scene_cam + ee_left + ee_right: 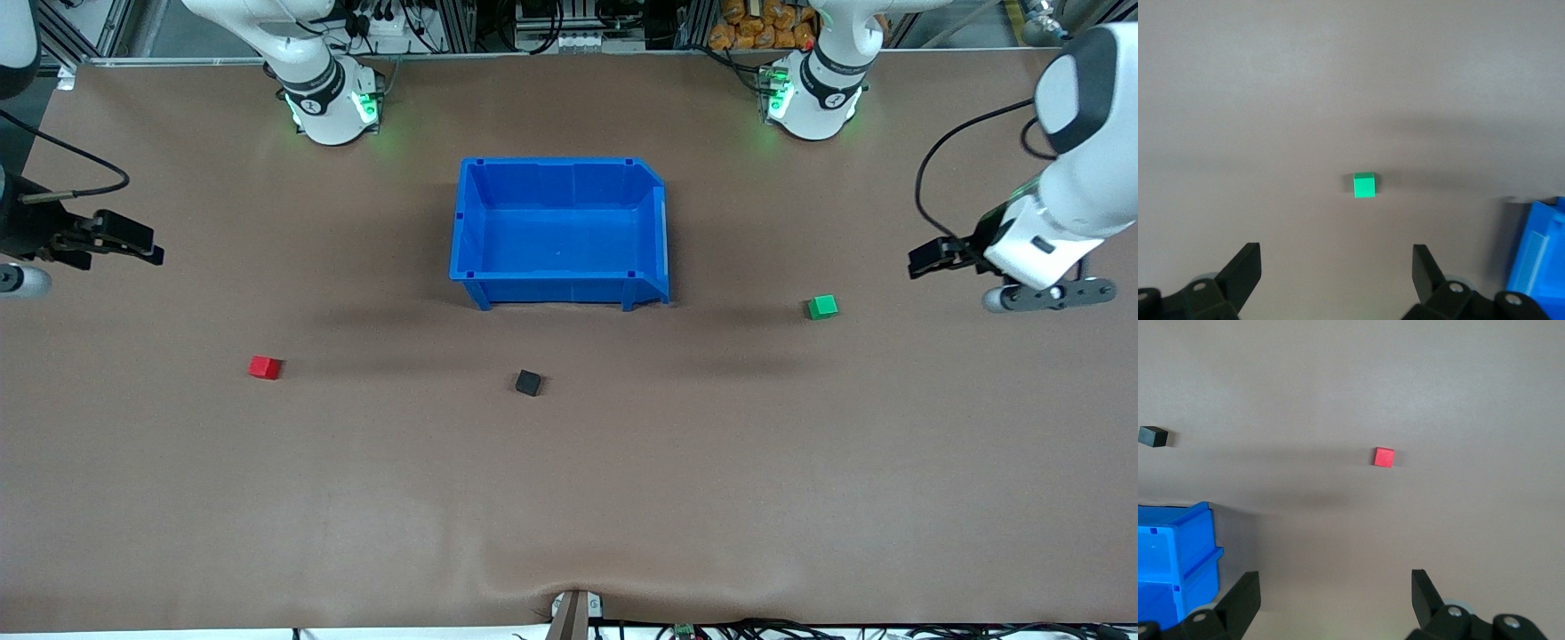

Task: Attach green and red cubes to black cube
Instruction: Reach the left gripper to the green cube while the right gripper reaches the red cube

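Three small cubes lie apart on the brown table. The black cube sits nearer the front camera than the blue bin. The red cube lies toward the right arm's end, the green cube toward the left arm's end. My left gripper hangs open in the air beside the green cube, holding nothing. My right gripper hangs open at the table's other end, some way from the red cube, also holding nothing.
A blue open bin stands in the middle of the table with nothing in it. The two arm bases stand along the table's edge farthest from the front camera.
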Tool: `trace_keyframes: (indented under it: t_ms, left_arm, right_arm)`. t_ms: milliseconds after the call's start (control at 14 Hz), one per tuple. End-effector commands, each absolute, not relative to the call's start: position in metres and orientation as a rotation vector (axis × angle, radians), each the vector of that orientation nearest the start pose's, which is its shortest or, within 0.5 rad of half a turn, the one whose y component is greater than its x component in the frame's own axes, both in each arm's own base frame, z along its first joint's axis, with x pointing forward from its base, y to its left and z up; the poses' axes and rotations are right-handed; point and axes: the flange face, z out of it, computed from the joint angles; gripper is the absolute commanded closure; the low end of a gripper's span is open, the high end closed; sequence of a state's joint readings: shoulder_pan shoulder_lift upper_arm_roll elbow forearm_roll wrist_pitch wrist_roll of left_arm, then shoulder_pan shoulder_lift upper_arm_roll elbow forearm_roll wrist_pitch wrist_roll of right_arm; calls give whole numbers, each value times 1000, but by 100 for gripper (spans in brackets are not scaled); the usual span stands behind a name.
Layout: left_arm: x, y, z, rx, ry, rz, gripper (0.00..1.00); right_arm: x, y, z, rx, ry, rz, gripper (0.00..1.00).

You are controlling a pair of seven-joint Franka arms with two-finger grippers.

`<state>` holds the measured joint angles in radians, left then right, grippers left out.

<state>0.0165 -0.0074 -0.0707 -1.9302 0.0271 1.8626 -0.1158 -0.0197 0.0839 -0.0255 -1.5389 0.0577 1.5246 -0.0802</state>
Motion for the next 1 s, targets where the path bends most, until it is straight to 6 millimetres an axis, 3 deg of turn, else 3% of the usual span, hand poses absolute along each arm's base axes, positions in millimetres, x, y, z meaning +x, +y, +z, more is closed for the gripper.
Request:
trace_keyframes:
  t_ms: [0, 215, 573, 932]
  left_arm:
    - [543, -30, 443, -3093, -68, 55, 0]
    - [545, -29, 376, -3093, -69, 165, 0]
    - [550, -34, 328, -3086, -199, 198, 0]
    - [531, -34, 255, -3106, -264, 124, 0]
  right_arm:
    - [585, -14, 577, -3077, -39, 156, 0]
    - [593, -15, 562, -3048, -26, 183, 0]
    - [606, -20, 544, -2998, 7, 155, 0]
    - [619, -19, 519, -2993, 3, 180, 0]
